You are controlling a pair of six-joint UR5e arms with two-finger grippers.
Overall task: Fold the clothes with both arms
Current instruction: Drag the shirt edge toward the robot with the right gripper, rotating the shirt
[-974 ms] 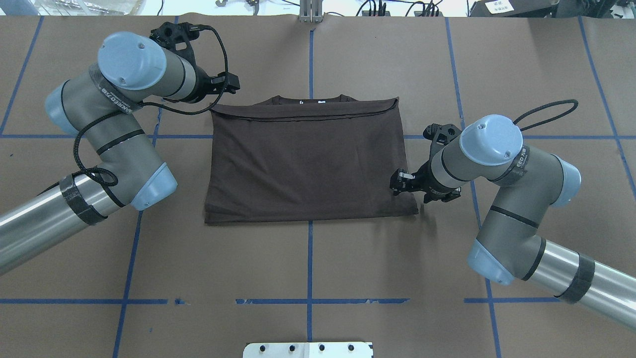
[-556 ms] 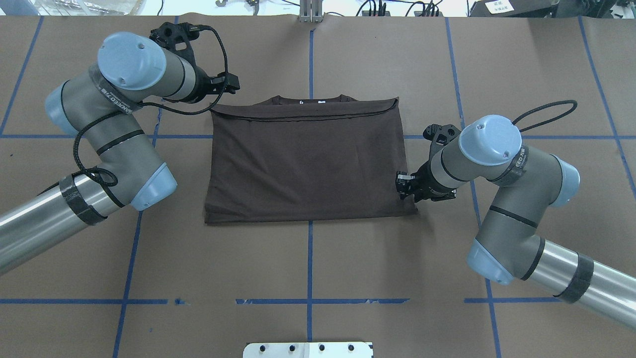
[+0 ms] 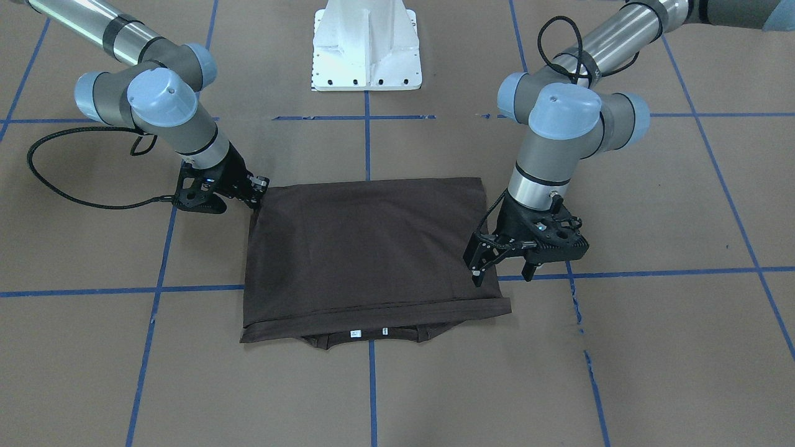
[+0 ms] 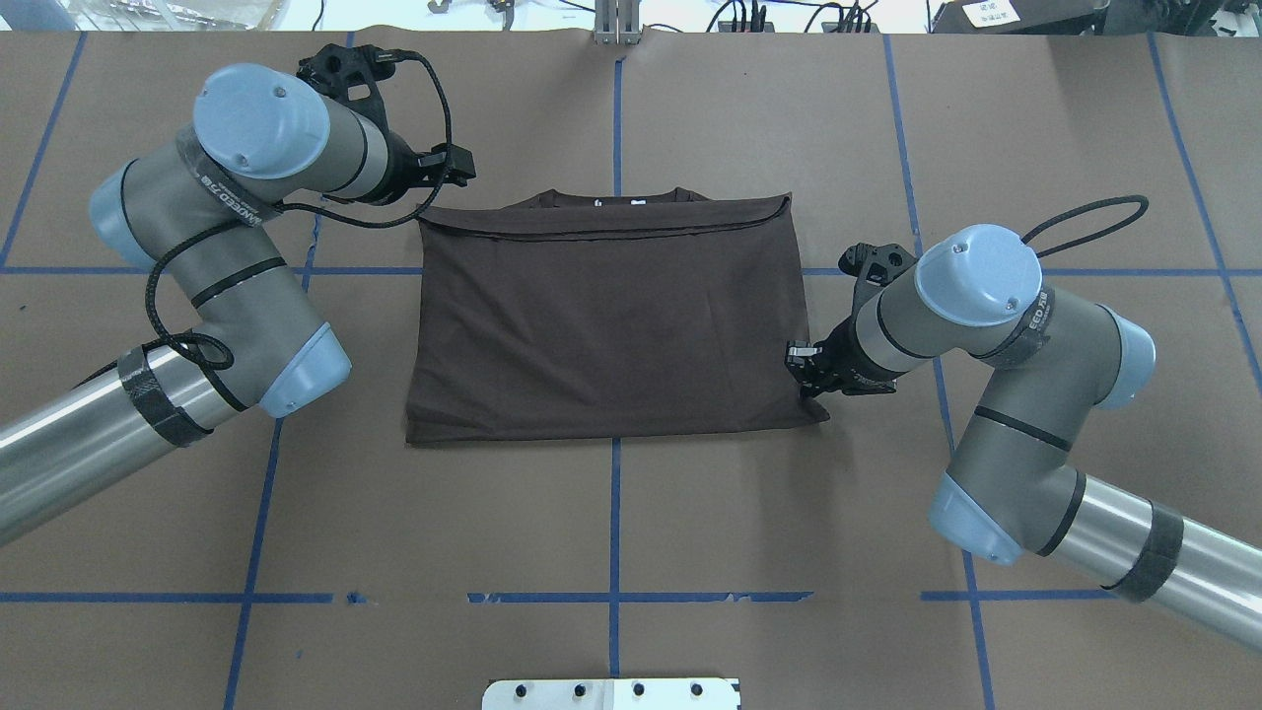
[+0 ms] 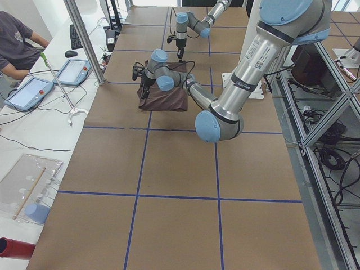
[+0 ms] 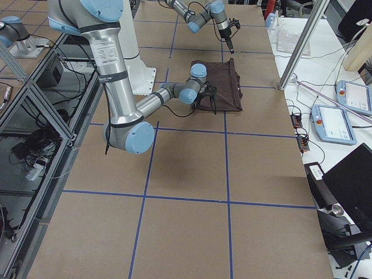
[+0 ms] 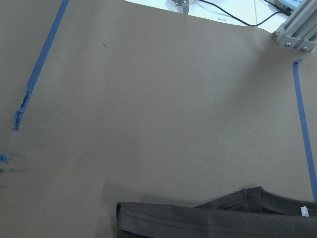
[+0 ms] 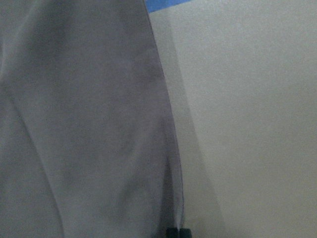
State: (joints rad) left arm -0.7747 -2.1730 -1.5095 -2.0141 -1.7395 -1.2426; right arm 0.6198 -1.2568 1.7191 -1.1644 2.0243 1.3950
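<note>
The dark brown T-shirt [image 4: 611, 325] lies folded flat into a rectangle, its collar [image 3: 366, 335] peeking out at the far edge. My left gripper [image 3: 500, 276] hovers open just above the shirt's far-left corner, with nothing between its fingers. In the left wrist view only the collar end of the shirt [image 7: 223, 218] shows. At the shirt's right edge, close to the near corner, my right gripper [image 4: 801, 380] is tipped down and shut on the cloth. The right wrist view has the shirt's edge [image 8: 74, 124] running straight to the closed fingertips [image 8: 178, 232].
Blue tape lines grid the brown table. The white pedestal base [image 3: 366, 49] stands at the robot's side. A person [image 5: 17, 39] sits at a side bench with tablets [image 5: 31, 90] beyond the table's far edge. A metal pole [image 5: 84, 39] rises there.
My right gripper has drawn back slightly onto the shirt's right edge and closed from a wider stance. The left arm and the shirt have not moved.
</note>
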